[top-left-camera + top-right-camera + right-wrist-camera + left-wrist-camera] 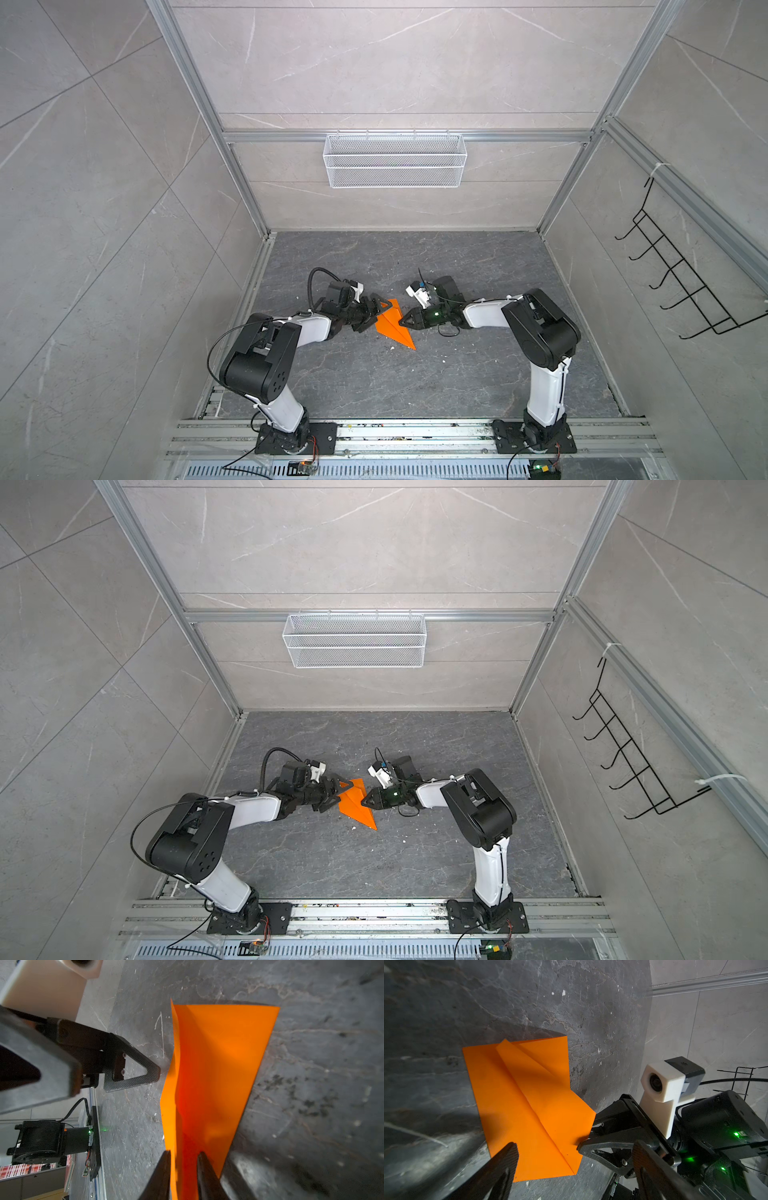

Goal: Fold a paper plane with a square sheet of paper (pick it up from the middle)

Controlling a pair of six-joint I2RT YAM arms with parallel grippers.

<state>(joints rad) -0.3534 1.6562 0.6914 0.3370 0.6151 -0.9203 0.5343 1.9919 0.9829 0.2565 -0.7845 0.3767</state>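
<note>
1. While the paper plane (392, 326) is lying flat on the dark slate table (457, 374), just below the middle of both top views (357, 804), the two grippers are facing it from either side.
2. Its pointed nose is aiming toward the lower right of the frame, and its wide tail toward the upper middle.
3. The left gripper (376, 316) is standing spread wide, gripping nothing, at the plane's left edge; in the left wrist view one of its fingers (506, 1157) is overlapping the paper's lower border.
4. The right gripper (405, 322) is meeting the plane's right edge, its jaws showing only a narrow gap.
5. At the bottom of the right wrist view, a raised fold of the plane (207, 1064) is sitting between the right gripper's (184, 1159) tips.
6. That close view is blurring, so I cannot tell whether those tips are pinching the fold or merely straddling it.
</note>
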